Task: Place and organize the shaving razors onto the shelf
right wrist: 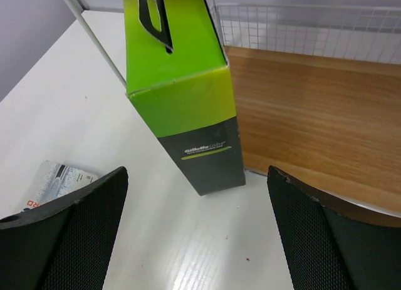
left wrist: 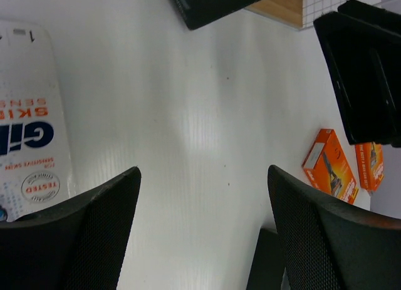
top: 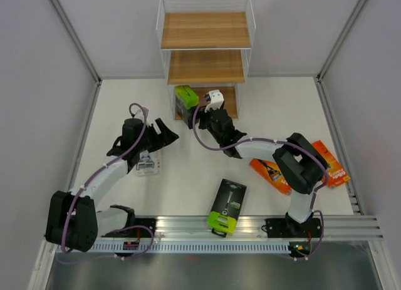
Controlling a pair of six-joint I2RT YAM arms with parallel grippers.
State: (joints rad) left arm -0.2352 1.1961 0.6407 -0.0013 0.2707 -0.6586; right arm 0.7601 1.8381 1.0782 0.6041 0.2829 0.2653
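Your right hand (right wrist: 195,177) hangs spread before the black-and-lime razor pack (right wrist: 188,96), which stands tilted on the surface (right wrist: 94,102) at the shelf's (right wrist: 313,114) near left corner; it looks light, stiff and slick, so pinch its flat faces midway.

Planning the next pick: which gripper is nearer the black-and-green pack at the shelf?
Right. The right gripper is just before the black-and-green pack; the left gripper is farther left, by the blister pack.

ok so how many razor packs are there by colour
black and green packs: 2
orange packs: 2
white pack: 1
total: 5
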